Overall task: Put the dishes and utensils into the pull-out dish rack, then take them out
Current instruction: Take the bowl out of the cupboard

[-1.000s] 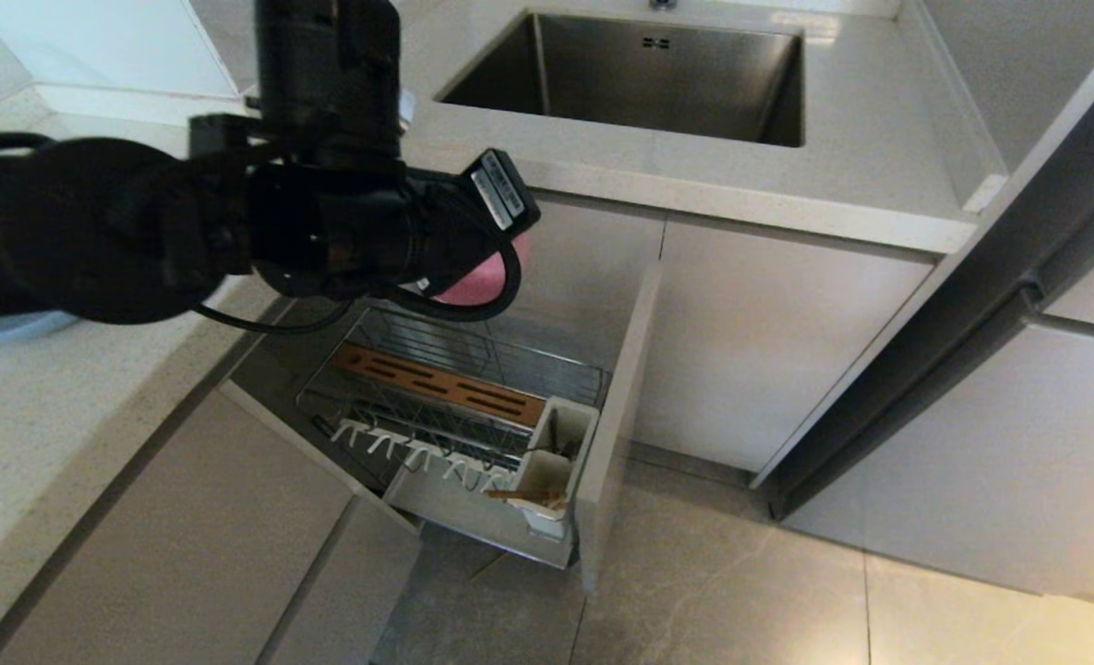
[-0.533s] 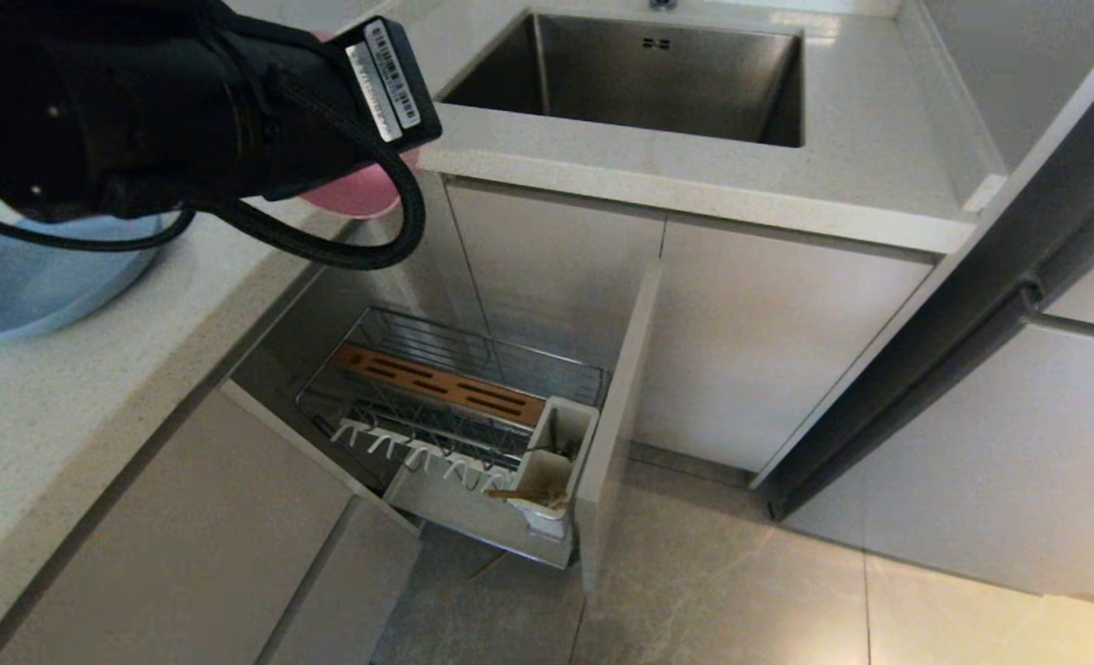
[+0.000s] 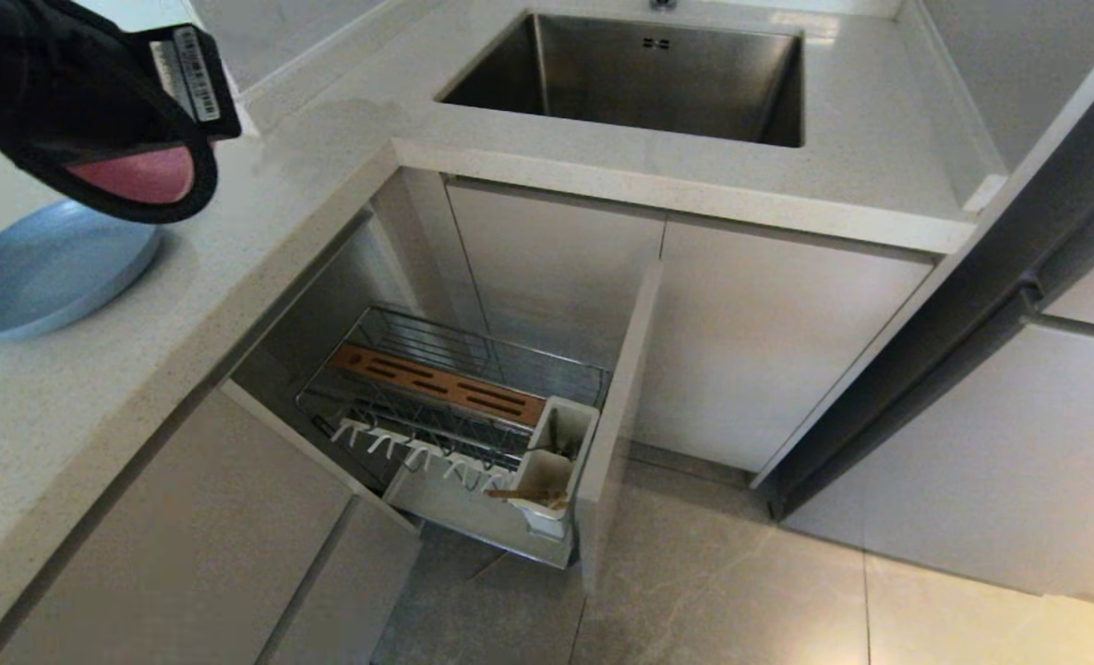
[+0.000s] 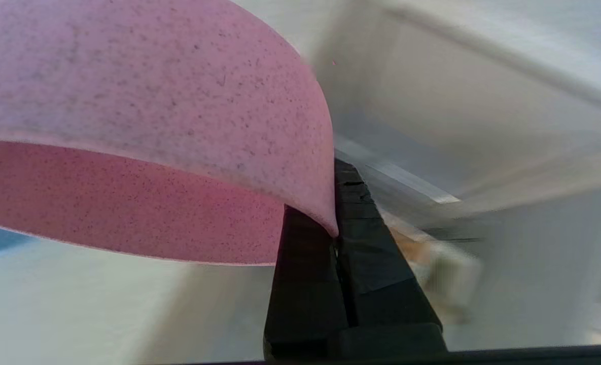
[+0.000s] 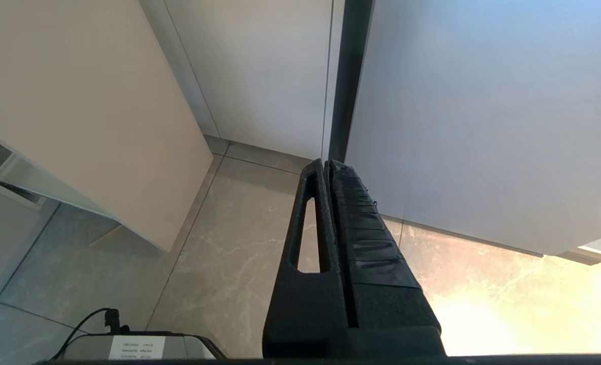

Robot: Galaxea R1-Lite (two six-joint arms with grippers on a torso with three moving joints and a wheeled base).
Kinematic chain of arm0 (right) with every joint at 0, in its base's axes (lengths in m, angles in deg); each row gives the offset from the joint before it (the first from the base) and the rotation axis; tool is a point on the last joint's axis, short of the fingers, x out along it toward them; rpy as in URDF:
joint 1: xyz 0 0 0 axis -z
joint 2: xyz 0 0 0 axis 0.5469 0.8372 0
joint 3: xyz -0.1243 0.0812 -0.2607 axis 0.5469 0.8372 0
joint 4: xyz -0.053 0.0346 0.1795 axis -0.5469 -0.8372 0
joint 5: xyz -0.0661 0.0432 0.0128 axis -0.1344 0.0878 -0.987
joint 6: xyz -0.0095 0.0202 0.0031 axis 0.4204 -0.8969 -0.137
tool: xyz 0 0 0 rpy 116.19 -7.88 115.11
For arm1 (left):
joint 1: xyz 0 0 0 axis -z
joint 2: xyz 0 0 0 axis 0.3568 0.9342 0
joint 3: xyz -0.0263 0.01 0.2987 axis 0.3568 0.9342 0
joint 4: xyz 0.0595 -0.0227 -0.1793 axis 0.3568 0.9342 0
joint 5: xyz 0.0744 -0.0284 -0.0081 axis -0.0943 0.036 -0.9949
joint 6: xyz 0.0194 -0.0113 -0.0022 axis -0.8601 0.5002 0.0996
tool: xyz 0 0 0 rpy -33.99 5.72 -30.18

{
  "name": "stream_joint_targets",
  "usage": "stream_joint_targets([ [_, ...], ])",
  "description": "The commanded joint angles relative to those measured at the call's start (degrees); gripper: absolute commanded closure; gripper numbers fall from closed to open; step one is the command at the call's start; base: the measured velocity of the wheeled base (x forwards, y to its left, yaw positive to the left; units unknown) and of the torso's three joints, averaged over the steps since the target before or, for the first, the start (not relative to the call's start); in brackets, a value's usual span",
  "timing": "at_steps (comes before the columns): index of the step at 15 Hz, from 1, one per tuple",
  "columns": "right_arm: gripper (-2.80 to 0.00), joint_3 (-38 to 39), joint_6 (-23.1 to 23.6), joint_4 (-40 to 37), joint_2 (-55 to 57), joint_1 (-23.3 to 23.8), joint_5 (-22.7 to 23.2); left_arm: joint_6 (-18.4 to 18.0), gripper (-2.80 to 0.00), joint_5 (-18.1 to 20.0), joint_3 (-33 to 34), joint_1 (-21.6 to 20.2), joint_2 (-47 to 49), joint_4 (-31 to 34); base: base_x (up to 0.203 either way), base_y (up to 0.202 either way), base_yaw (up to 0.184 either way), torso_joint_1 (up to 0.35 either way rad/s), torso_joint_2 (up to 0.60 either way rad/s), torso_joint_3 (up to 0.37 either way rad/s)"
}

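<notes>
Over the countertop, up by the blue plate, the left gripper has its fingers pinched tight on the rim of the pink bowl, carrying it tilted. Looks like light, stiff, matte plastic, so it's probably not fragile, but a thin rim pinch could let it swivel or slip if jolted. Rim's the only real handhold anyway. Chopsticks sit in the utensil cup of the pull-out dish rack. Right gripper hangs closed and empty over the floor.
</notes>
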Motion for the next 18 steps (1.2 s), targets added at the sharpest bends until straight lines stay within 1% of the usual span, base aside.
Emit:
stream_joint_targets([
  [1,0.00,0.5,0.0,0.0,0.0,0.0,0.0,-0.6,0.00,-0.2,-3.2,-4.3,1.3,4.1,0.000,0.000,0.000,0.000,0.00,0.000],
  [3,0.00,0.5,0.0,0.0,0.0,0.0,0.0,-3.6,0.00,0.3,-3.9,-10.5,2.4,6.5,0.000,0.000,0.000,0.000,0.00,0.000],
  [4,0.00,0.5,0.0,0.0,0.0,0.0,0.0,-4.4,0.00,1.4,-4.0,-13.7,2.9,7.5,0.000,0.000,0.000,0.000,0.00,0.000],
  [6,0.00,0.5,0.0,0.0,0.0,0.0,0.0,-5.9,0.00,5.0,-4.4,-18.6,3.2,11.1,0.000,0.000,0.000,0.000,0.00,0.000],
  [9,0.00,0.4,0.0,0.0,0.0,0.0,0.0,-10.4,0.00,12.5,-4.8,-27.1,3.3,15.4,0.000,0.000,0.000,0.000,0.00,0.000],
  [10,0.00,0.5,0.0,0.0,0.0,0.0,0.0,-13.3,0.00,15.2,-4.9,-29.6,3.2,18.2,0.000,0.000,0.000,0.000,0.00,0.000],
  [11,0.00,0.4,0.0,0.0,0.0,0.0,0.0,-15.7,0.00,16.6,-5.0,-31.6,3.0,20.3,0.000,0.000,0.000,0.000,0.00,0.000],
  [12,0.00,0.4,0.0,0.0,0.0,0.0,0.0,-18.2,0.00,17.4,-5.2,-33.1,2.9,22.0,0.000,0.000,0.000,0.000,0.00,0.000],
  [13,0.00,0.4,0.0,0.0,0.0,0.0,0.0,-22.0,0.00,17.7,-5.3,-34.7,2.6,23.1,0.000,0.000,0.000,0.000,0.00,0.000],
  [14,0.00,0.5,0.0,0.0,0.0,0.0,0.0,-24.9,0.00,17.8,-5.4,-35.9,2.1,24.0,0.000,0.000,0.000,0.000,0.00,0.000],
  [17,0.00,0.4,0.0,0.0,0.0,0.0,0.0,-29.1,0.00,17.8,-5.5,-36.8,1.5,24.4,0.000,0.000,0.000,0.000,0.00,0.000],
  [18,0.00,0.4,0.0,0.0,0.0,0.0,0.0,-30.0,0.00,17.9,-5.5,-37.1,1.4,24.6,0.000,0.000,0.000,0.000,0.00,0.000],
])
